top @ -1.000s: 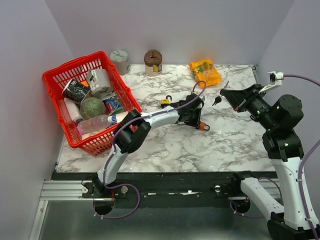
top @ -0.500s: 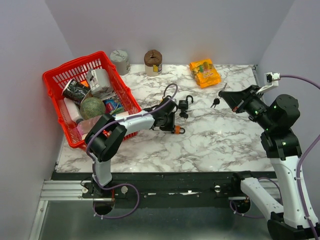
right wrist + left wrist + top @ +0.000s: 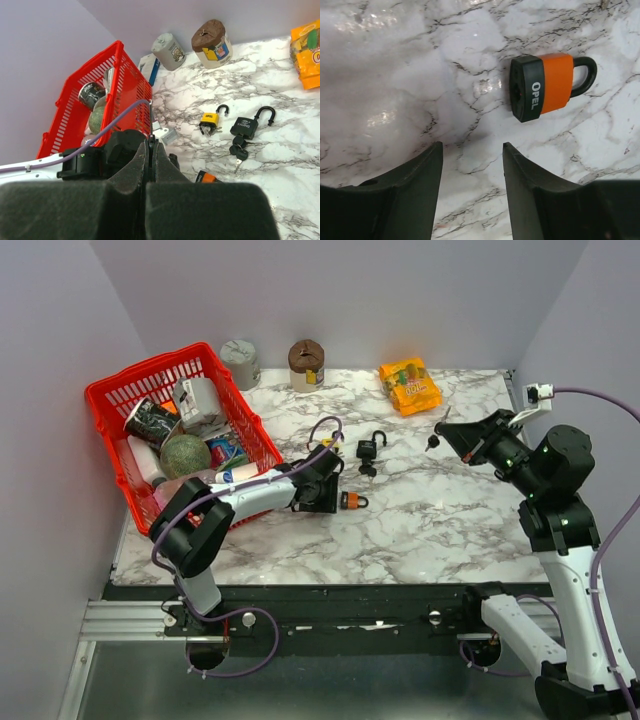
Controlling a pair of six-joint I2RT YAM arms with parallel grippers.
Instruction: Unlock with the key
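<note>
Left gripper has its jaws apart and empty, low over the bench. Orange padlock lies flat just ahead of its fingertips, off to the right, shackle closed. Right gripper is pinched shut and seems to hold the key, well apart from the padlock. Best to clamp the padlock body by its 2 flat sides, leave the base clear, and bring the key in straight.

On the table a basket stands at the left, a can and a tub behind it to the right, a snack bag further right, and mid-table an open padlock lies behind a shut padlock, a key held up in the right gripper to their right.
</note>
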